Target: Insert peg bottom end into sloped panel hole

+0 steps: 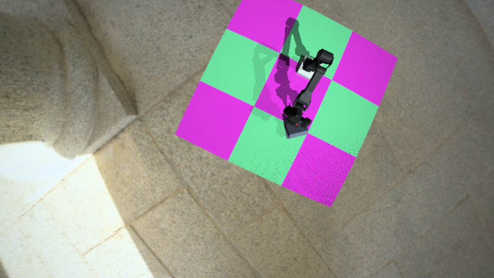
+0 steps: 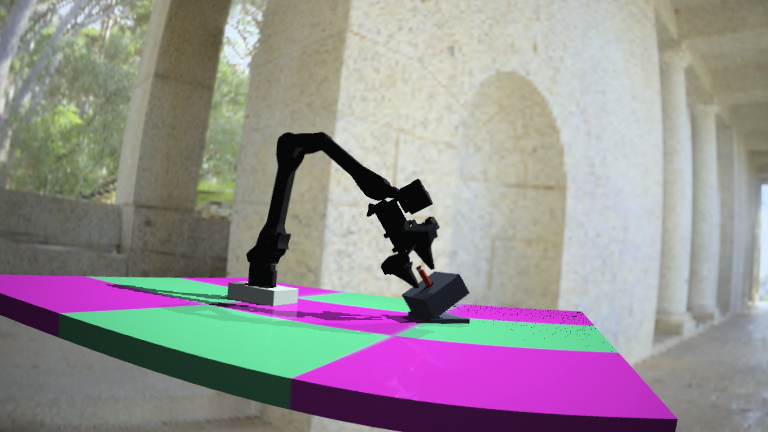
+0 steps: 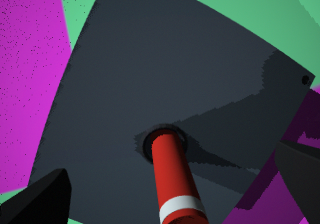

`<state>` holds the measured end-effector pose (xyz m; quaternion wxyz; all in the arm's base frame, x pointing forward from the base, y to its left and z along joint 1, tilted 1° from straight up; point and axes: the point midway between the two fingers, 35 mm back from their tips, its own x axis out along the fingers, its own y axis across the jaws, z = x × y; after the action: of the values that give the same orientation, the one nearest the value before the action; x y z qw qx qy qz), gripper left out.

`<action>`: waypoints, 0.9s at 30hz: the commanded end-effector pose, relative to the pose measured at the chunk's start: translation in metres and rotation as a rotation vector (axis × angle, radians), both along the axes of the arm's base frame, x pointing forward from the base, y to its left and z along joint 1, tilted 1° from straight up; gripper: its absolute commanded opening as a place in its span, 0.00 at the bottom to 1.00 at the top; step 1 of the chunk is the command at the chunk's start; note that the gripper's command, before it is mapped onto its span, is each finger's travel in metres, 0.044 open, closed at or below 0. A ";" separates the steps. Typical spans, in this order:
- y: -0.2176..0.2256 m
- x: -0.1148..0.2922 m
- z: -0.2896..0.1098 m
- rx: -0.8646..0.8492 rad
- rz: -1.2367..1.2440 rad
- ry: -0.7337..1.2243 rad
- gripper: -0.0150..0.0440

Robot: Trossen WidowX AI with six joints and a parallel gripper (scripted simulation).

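A red round peg [image 3: 175, 187] [image 2: 422, 276] [image 1: 296, 125] with a white band near its top end sits with its bottom end in the round hole [image 3: 144, 144] of the dark sloped panel [image 3: 134, 78] [image 2: 441, 295] [image 1: 295, 132]. The peg's top part sticks out of the panel's face. My gripper [image 3: 175, 167] [image 2: 417, 270] [image 1: 296, 120] is open. Its fingers stand wide on either side of the peg's top end and do not touch it. How deep the peg sits in the hole is hidden.
The panel stands on a table [image 2: 226, 336] [image 1: 218, 121] chequered in magenta and green. The arm's white base block [image 2: 263, 293] [image 1: 301, 73] stands near the table's middle. Stone walls, arches and a stone floor surround the table.
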<state>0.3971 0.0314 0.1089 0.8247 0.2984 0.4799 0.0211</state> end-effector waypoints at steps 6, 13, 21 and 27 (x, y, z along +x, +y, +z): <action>-0.006 -0.006 0.016 -0.002 0.003 -0.007 1.00; -0.012 -0.013 0.027 -0.003 0.001 -0.004 1.00; -0.018 -0.022 0.040 -0.005 -0.002 -0.001 1.00; -0.023 -0.029 0.049 -0.006 -0.004 0.001 1.00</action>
<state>0.3692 0.0096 0.1504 0.8228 0.2987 0.4833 0.0129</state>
